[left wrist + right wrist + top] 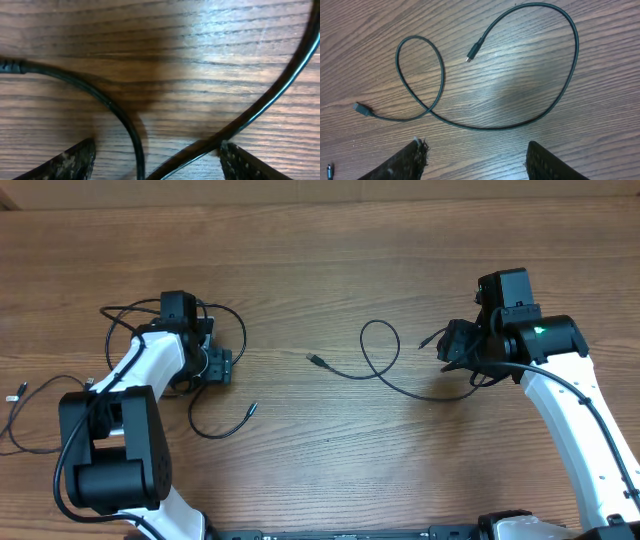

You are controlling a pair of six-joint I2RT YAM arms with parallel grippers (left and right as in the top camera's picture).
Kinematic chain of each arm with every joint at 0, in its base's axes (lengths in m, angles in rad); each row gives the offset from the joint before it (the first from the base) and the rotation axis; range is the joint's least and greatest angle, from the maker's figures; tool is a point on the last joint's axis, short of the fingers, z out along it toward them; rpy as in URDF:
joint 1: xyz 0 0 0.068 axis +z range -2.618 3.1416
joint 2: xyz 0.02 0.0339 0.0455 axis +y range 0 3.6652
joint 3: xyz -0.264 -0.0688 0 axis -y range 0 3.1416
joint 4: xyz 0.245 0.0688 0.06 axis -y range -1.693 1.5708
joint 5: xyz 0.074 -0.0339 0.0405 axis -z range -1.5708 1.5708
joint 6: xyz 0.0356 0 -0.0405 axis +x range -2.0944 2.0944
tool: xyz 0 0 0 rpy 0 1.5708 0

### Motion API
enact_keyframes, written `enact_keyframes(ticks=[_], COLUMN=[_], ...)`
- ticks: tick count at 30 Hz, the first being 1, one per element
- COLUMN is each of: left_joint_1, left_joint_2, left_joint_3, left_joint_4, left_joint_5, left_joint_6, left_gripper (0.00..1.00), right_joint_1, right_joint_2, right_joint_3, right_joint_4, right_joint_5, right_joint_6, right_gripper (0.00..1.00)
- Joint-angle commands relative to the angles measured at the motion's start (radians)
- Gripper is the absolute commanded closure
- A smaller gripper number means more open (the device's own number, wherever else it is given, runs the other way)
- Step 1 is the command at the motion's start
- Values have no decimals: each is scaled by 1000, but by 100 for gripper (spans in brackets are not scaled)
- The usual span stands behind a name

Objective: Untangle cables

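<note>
Left claw [218,367] sits low over the wooden table [320,250] with its fingers [70,162] spread, released, gripping nothing. Two strands of the left cable tangle [107,101] cross the wood between them. The right-hand strand passes just beside one fingertip; whether it touches I cannot tell. From overhead that tangle lies in loose overlapping loops around and under the left arm's wrist, with one plug end trailing toward the table's middle.

Right claw [452,345] is likewise spread and holds nothing. It hangs over bare wood, and the middle cable [485,129] lies just ahead of it: one small loop crossing itself, one wide open curve, both plug ends free. A third cable [22,393] lies near the left edge of the overhead view.

Open wood stretches between the two arms, widest on the far side of the middle cable. The surface is brown with long grain lines and a soft patch of glare in both wrist views.
</note>
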Motion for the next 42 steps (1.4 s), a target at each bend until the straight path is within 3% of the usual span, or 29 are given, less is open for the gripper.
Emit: enact_keyframes(ticks=[1,4,9,16,21,25,31,36,42], left_joint_1=[-57,-99,-169,-243,-284,-303,-303,-296,-267], left_joint_2=[72,78,82,81,81,81,80,73,69], left_joint_3=[-15,-15,-15,-15,-15,-14,38,227,605], left_joint_4=[-17,-35,-67,-68,-70,-87,-142,-298,-555], left_joint_5=[75,70,37,32,31,34,40,1,-11], left_joint_6=[-25,-25,-25,-59,-74,-136,-179,-178,-178], left_gripper=[21,30,57,80,85,96,96,96,96], right_joint_1=[-2,-2,-2,-2,-2,-2,-2,-2,-2], right_joint_2=[-1,-1,-1,-1,-1,-1,-1,-1,-1], right_joint_3=[17,17,17,17,17,17,17,17,17], right_joint_4=[4,9,10,11,10,10,10,13,13], right_joint_5=[-2,-2,-2,-2,-2,-2,-2,-2,-2], right_joint_6=[0,0,0,0,0,0,-1,0,0], right_gripper=[38,38,38,38,37,34,32,31,31])
